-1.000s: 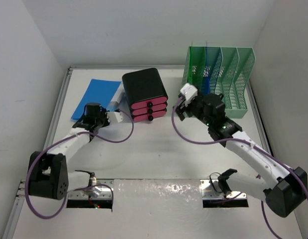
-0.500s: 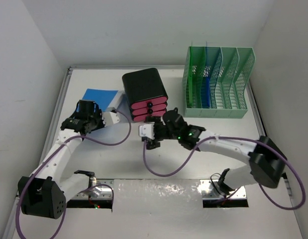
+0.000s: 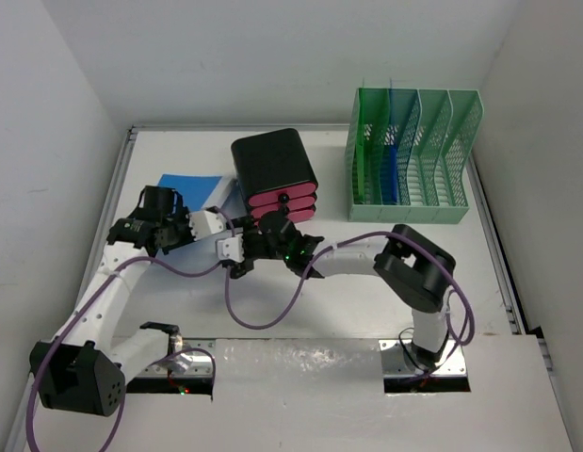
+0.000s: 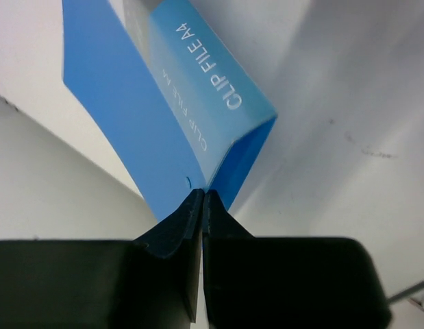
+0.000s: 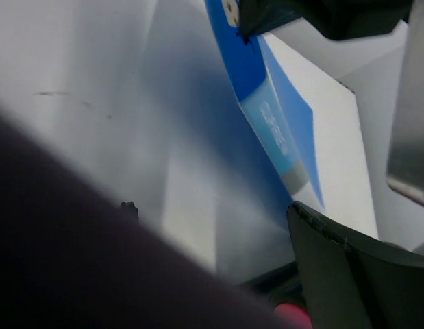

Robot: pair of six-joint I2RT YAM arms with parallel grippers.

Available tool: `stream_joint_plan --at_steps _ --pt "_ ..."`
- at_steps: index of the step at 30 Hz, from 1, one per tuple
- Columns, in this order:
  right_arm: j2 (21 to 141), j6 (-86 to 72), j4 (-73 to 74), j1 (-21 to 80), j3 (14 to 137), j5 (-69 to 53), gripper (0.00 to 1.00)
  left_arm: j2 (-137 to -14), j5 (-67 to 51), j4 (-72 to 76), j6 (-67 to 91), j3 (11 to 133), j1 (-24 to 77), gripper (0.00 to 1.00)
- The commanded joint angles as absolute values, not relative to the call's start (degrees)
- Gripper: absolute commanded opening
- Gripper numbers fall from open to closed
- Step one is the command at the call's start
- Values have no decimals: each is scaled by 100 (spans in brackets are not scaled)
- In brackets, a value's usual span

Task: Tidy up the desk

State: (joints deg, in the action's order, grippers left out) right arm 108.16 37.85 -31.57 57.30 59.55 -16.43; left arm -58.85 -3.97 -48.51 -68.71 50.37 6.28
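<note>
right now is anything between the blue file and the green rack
Yes. The drawer box stands between the file, pinched in the left gripper's jaws, and the rack. The right arm also stretches across the desk in front of the box.

The counter (image 3: 357, 301) is a large, flat, matte-white rectangle edged with thin silver rails. It lies level and spreads out on every side of the black box (image 3: 272, 162).

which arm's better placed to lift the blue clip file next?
Left. The left gripper is shut on the folded corner of the blue clip file. The right gripper sits close by, but nothing shows between its fingers.
</note>
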Motion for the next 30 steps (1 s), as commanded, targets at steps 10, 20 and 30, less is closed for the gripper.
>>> stream_joint_plan --at_steps 10,20,30 --pt "10601 3507 -7355 5783 4282 -887 89 -5880 -870 -4957 -6715 5265 589 0" --pt "10386 3453 -6391 5774 4288 -1520 89 -5889 -1054 -5360 -6785 5475 589 0" --pt "11539 4034 -5598 5774 5695 -1564 85 -5704 -1177 -6827 -6803 5880 589 0"
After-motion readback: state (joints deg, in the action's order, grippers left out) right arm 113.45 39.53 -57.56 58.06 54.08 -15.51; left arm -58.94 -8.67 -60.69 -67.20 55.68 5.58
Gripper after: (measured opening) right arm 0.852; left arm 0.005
